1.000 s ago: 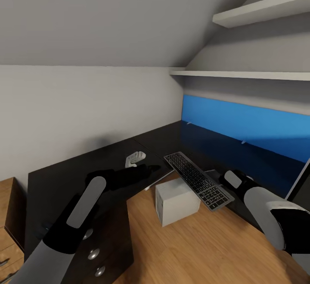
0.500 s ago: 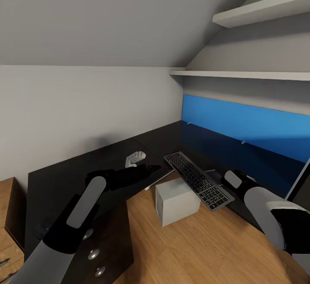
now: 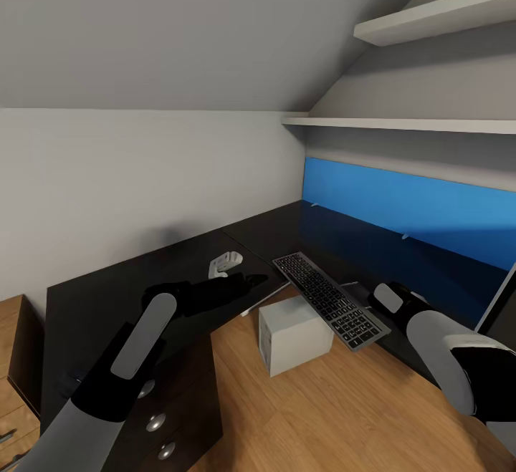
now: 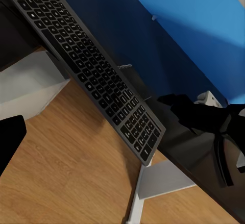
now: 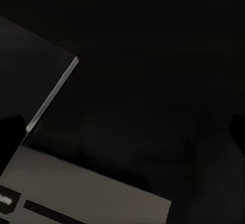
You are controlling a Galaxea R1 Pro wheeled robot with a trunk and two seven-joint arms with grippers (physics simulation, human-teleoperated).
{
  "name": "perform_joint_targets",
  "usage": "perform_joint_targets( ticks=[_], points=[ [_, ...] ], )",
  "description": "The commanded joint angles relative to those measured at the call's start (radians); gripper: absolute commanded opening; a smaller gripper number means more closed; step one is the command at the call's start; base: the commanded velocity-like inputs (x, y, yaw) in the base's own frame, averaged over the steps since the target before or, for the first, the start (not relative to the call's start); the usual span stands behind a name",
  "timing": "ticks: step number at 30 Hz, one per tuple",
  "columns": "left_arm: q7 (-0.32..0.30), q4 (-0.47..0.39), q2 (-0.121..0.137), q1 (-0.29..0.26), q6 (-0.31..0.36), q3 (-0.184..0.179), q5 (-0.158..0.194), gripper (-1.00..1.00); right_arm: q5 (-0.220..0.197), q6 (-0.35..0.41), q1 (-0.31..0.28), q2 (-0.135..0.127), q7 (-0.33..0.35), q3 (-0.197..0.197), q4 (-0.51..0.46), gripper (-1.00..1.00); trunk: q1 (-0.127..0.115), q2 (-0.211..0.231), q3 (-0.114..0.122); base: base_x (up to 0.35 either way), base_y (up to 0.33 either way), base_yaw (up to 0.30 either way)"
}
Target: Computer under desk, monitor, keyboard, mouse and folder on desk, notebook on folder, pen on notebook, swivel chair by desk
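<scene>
The slim keyboard (image 3: 330, 300) lies slanted along the inner edge of the black desk (image 3: 129, 278), with one long side over the floor; it also crosses the left wrist view (image 4: 97, 81). The light grey computer (image 3: 294, 334) stands on the wood floor just below it. My right gripper (image 3: 390, 299) is at the keyboard's near corner, fingers (image 5: 10, 132) wide apart, the keyboard's silver rim (image 5: 51, 96) between them. My left gripper (image 3: 247, 282) hovers open over the desk's inner corner. A sliver of the monitor (image 3: 502, 300) shows at the right edge.
A blue back panel (image 3: 408, 203) runs behind the desk, under two white shelves (image 3: 401, 123). The black drawer unit (image 3: 154, 422) sits below my left arm, beside a wood cabinet (image 3: 14, 379). A white desk leg (image 4: 153, 183) stands under the keyboard's corner.
</scene>
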Motion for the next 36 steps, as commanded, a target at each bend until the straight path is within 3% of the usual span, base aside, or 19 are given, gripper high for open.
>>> perform_joint_targets(
  ticks=[1, 22, 31, 36],
  points=[
    [0.010, -0.001, 0.001, -0.001, 0.000, -0.001, 0.010, 1.00, -0.004, 0.008, 0.000, -0.001, -0.005, 0.007, -0.002, 1.00, 0.000, -0.001, -0.001, 0.000, 0.000, 0.000],
    [0.007, -0.001, 0.001, -0.001, 0.000, -0.001, 0.009, 1.00, -0.002, 0.013, 0.000, -0.004, -0.101, 0.010, 0.003, 1.00, 0.000, -0.001, -0.001, 0.029, 0.000, 0.000],
    [0.005, -0.002, 0.001, -0.001, 0.003, 0.003, 0.013, 1.00, -0.001, 0.017, 0.000, -0.004, -0.112, 0.010, 0.004, 1.00, 0.000, -0.001, -0.001, 0.043, 0.000, 0.000],
    [0.005, -0.002, -0.001, -0.001, 0.004, 0.055, 0.017, 1.00, -0.001, 0.021, 0.000, -0.005, -0.115, 0.010, 0.005, 1.00, 0.000, -0.001, -0.001, 0.003, 0.000, 0.000]
  ],
)
